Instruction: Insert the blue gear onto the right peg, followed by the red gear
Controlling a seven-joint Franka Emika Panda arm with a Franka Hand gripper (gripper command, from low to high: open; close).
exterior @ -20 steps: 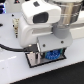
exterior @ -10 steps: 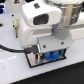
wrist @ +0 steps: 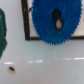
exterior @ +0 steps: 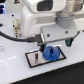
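White desk [exterior: 12, 70] carries our plate [exterior: 33, 60]; blue gear [exterior: 50, 52] now sits there, pincer open and empty; red gear comes next.

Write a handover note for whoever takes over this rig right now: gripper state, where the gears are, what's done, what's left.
Gripper: directly above the plate; fingers spread wide, open and empty.
Flat bright-blue plastic toothed gear: lying on the grey black-rimmed base plate, toward the exterior view's right; something dark shows in its centre hole, so it looks seated on a peg.
Small red gear: not in view.
Done: blue gear apparently placed.
Left: find and insert the red gear.
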